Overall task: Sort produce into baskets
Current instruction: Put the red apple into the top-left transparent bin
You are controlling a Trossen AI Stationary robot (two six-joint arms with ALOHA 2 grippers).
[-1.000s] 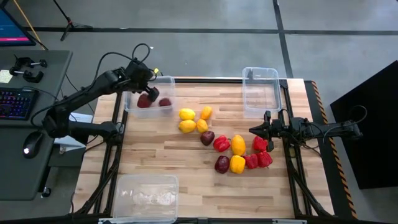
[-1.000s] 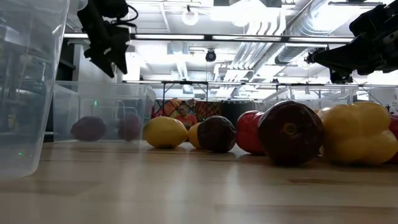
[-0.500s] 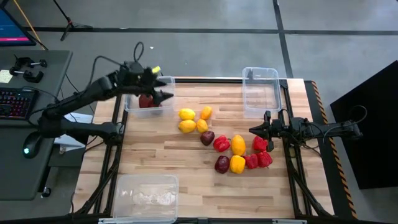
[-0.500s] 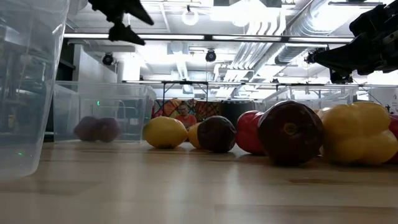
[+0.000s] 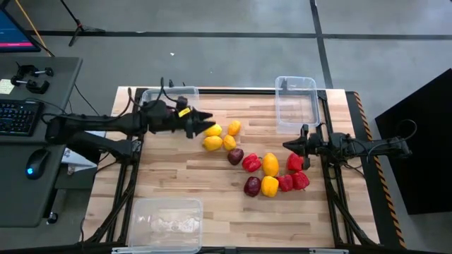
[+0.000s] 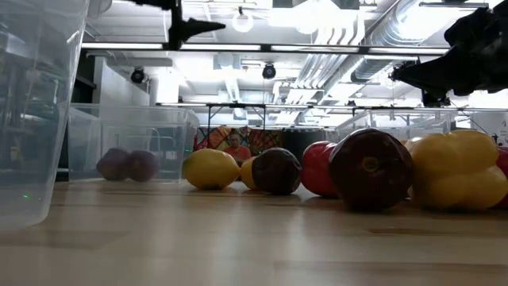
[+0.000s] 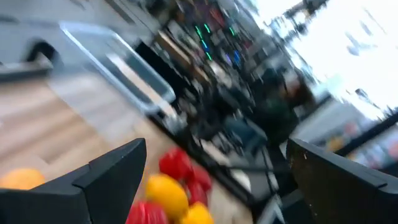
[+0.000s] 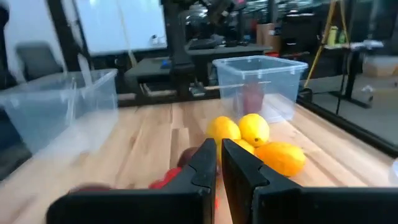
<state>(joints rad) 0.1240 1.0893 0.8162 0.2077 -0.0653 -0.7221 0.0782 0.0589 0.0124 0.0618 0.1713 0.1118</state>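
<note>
Wooden table [image 5: 176,183], unlabelled baskets [image 5: 296,102], produce [image 5: 268,173], no legible writing.

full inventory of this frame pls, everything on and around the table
lemons: four, yellow-orange, table centre-left cluster
maroon fruits on table: two, dark maroon, centre
maroon fruits in basket: two, dark maroon, inside far-left basket
red peppers: about four, glossy red, centre-right
yellow peppers: two, yellow, among the red ones
far-left basket: one, clear
far-right basket: one, clear, no produce seen in it
near basket: one, clear, near-left edge
table: one, light wood
keyboard: one, dark, side desk
left gripper: open, above the lemons
right gripper: shut, beside the peppers
</note>
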